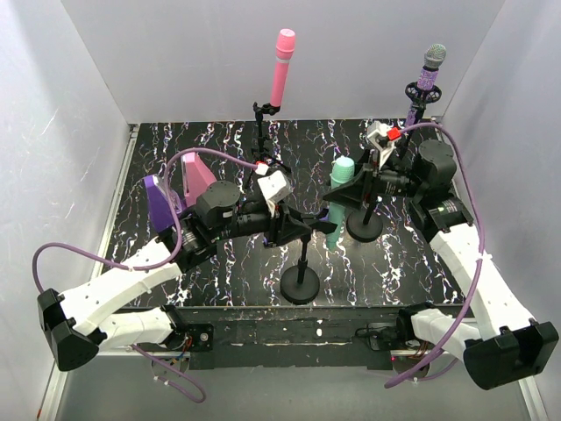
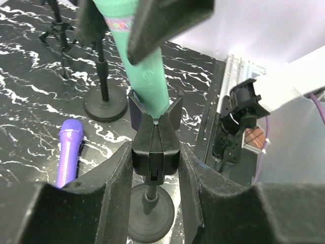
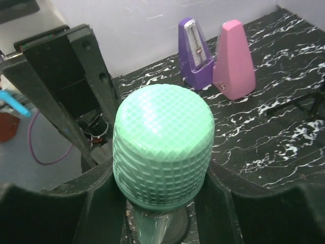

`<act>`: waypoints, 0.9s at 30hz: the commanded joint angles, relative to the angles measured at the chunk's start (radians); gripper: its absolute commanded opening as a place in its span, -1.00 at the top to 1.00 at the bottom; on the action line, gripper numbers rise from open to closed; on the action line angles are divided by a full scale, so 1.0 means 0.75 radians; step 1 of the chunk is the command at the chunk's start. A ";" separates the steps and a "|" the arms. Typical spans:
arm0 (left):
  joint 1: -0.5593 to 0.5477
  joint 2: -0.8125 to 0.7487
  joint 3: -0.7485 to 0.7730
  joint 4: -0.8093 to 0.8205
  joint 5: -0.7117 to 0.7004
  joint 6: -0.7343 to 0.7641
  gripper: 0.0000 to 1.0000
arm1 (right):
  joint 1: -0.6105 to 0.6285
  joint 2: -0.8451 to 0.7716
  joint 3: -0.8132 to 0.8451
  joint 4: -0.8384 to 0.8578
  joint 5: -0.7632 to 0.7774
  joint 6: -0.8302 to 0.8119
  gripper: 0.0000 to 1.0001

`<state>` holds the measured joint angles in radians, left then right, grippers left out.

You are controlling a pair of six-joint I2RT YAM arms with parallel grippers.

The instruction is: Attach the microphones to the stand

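Holding mint green microphone (image 2: 147, 76) at near stand's (image 1: 301, 282) clip (image 2: 155, 140).
Pinching the clip with left gripper (image 2: 156, 155), grasping the microphone under its head with right gripper (image 3: 162, 206), lower end down in the fork. Beyond, flat on table (image 1: 421, 263): plain purple microphone (image 2: 68, 150). Farthest, upright on far stands (image 1: 261, 123): pink microphone (image 1: 283, 66), glittery purple microphone (image 1: 429, 74).

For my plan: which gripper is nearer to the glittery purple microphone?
Right. The right gripper, holding the mint microphone, is just left of the glittery microphone; the left gripper, on a clip, is further left.
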<state>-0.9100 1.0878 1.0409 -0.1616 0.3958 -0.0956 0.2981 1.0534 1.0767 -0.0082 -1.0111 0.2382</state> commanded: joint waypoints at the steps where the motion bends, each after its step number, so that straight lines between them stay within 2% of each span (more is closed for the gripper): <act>1: -0.053 -0.041 0.025 -0.022 -0.237 -0.087 0.97 | 0.040 -0.046 -0.049 0.113 0.017 0.071 0.97; 6: -0.110 -0.064 0.017 -0.034 -0.386 -0.116 0.99 | 0.040 -0.081 -0.075 0.121 0.000 0.153 0.97; 10: -0.132 -0.049 0.028 -0.034 -0.427 -0.167 0.99 | 0.046 -0.071 -0.096 0.189 0.041 0.247 0.97; 15: -0.157 -0.025 0.042 -0.034 -0.485 -0.267 1.00 | 0.073 -0.051 -0.120 0.207 0.111 0.241 0.97; 22: -0.184 0.000 0.070 -0.061 -0.587 -0.320 0.99 | 0.099 -0.067 -0.137 0.209 0.088 0.216 0.97; 27: -0.194 0.037 0.117 -0.089 -0.587 -0.357 0.88 | 0.110 -0.079 -0.143 0.203 0.058 0.184 0.97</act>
<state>-1.0496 1.0969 1.0729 -0.2070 -0.0017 -0.2932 0.3626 1.0206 0.9680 0.1028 -0.9215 0.3828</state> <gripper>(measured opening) 0.340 0.547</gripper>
